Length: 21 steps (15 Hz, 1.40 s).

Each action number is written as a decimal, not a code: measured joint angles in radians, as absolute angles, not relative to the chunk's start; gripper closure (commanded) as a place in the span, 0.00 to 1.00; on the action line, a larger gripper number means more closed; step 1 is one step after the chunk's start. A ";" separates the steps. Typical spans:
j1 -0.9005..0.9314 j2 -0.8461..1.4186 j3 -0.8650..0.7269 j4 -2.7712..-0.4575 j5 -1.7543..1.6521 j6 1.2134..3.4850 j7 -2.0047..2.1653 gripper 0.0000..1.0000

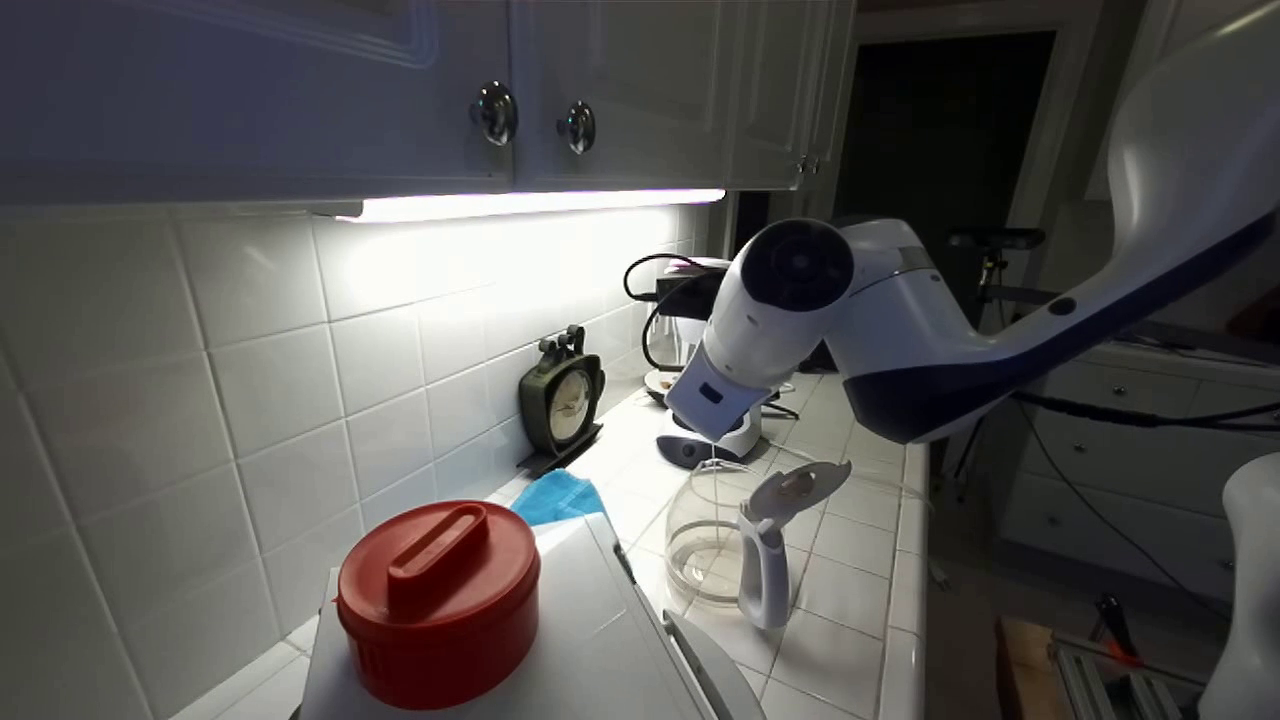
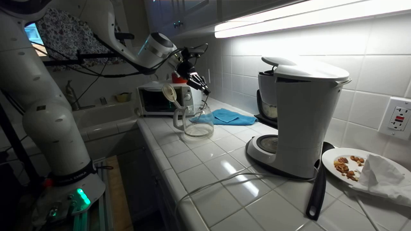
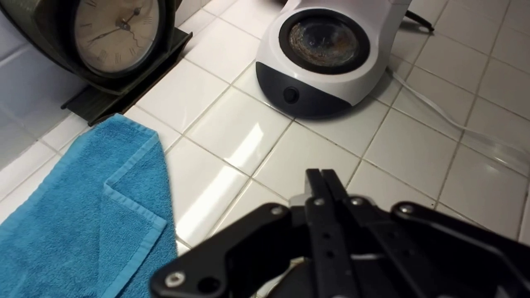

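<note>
Above the counter (image 1: 845,585), my arm (image 1: 905,330) is bent down in an exterior view over the glass carafe (image 1: 700,560), which stands closer to the front edge than to the tiled wall (image 1: 270,440), lid (image 1: 795,495) flipped up. Red tub (image 1: 440,600) sits on the white toaster oven (image 1: 590,600), old-school clock (image 1: 562,400) against the wall.

Also in an exterior view, my gripper (image 2: 207,91) hangs just above that carafe, not far from the corner where the counter edge turns toward the sink (image 2: 102,117). Some thin line (image 2: 205,102) runs from the tips down toward the glass, honestly can't tell what it is or if I've got it. Blue towel (image 2: 231,117) is lying between carafe and wall; the white coffee maker (image 2: 301,128) is farther along, then a plate (image 2: 330,157) with nutty-looking bits (image 2: 342,167) and a crumpled napkin (image 2: 380,171).

Wrist view: jaws are clenched, tips right up against each other. Towel's off to one side, the coffee maker's burner plate (image 3: 325,41) is ahead, and its cord (image 3: 439,112) trails across the counter toward the front edge.
</note>
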<state>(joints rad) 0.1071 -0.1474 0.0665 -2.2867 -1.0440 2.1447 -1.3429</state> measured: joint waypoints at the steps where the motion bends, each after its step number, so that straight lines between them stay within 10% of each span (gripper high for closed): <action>1: 0.106 -0.150 0.065 -2.286 -1.044 2.145 -1.339 0.96; 21: 0.080 -0.297 -0.041 -2.308 -0.900 2.228 -1.290 0.96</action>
<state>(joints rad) 0.0799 -0.2971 -0.0406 -2.3078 -0.9004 2.2275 -1.2901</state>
